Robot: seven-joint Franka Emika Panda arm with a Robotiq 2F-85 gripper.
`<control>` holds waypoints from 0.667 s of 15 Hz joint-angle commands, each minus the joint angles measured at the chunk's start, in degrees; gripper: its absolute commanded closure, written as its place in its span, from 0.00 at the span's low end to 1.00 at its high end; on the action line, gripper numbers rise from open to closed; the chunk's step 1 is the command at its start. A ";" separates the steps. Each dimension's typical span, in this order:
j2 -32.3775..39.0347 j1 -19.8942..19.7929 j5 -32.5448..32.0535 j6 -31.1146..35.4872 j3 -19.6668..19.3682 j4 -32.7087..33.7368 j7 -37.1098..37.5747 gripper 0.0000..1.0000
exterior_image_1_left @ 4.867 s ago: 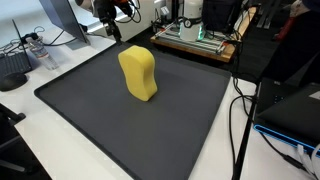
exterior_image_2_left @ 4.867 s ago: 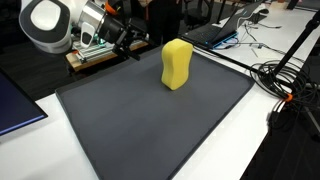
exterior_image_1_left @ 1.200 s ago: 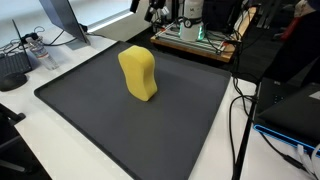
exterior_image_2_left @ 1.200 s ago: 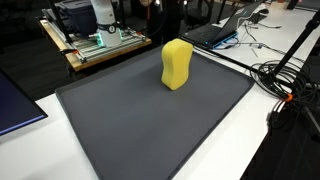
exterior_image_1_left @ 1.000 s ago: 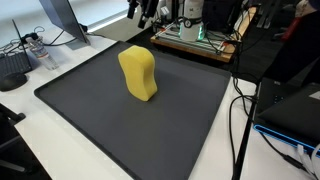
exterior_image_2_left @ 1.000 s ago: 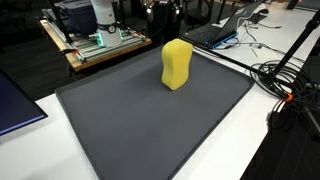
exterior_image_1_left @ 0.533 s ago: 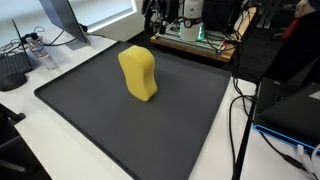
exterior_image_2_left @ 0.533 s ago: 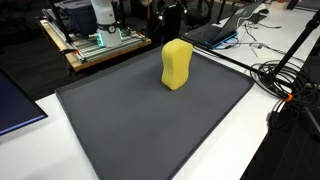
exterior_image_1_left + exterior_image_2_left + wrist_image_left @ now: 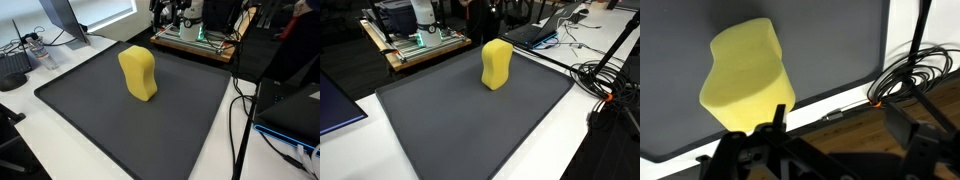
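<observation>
A yellow, waisted foam block (image 9: 139,73) stands upright on the far half of a black mat (image 9: 110,120). It shows in both exterior views (image 9: 496,64) and at the upper left of the wrist view (image 9: 743,72). My gripper (image 9: 171,14) hangs high above the mat's far edge, apart from the block, and only its dark tip shows at the top of an exterior view (image 9: 486,10). In the wrist view its fingers (image 9: 845,135) are dark shapes set wide apart with nothing between them.
A wooden board with electronics and a green light (image 9: 195,38) stands behind the mat (image 9: 420,45). A monitor (image 9: 60,18) is at one far corner and a laptop (image 9: 545,30) at another. Black cables (image 9: 605,80) lie beside the mat (image 9: 908,70).
The arm has risen and swung along the mat's far edge, leaving one exterior view almost wholly. The yellow block has not moved.
</observation>
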 commanded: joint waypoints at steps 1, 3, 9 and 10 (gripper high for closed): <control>3.80 -0.19 -0.52 -1.38 1.83 1.21 2.23 0.00; -1.41 -3.58 6.98 7.28 -0.06 -0.98 0.79 0.00; 7.96 -5.45 3.98 2.46 3.95 -8.87 1.77 0.00; 9.25 -5.64 3.74 1.27 4.11 -10.70 1.70 0.00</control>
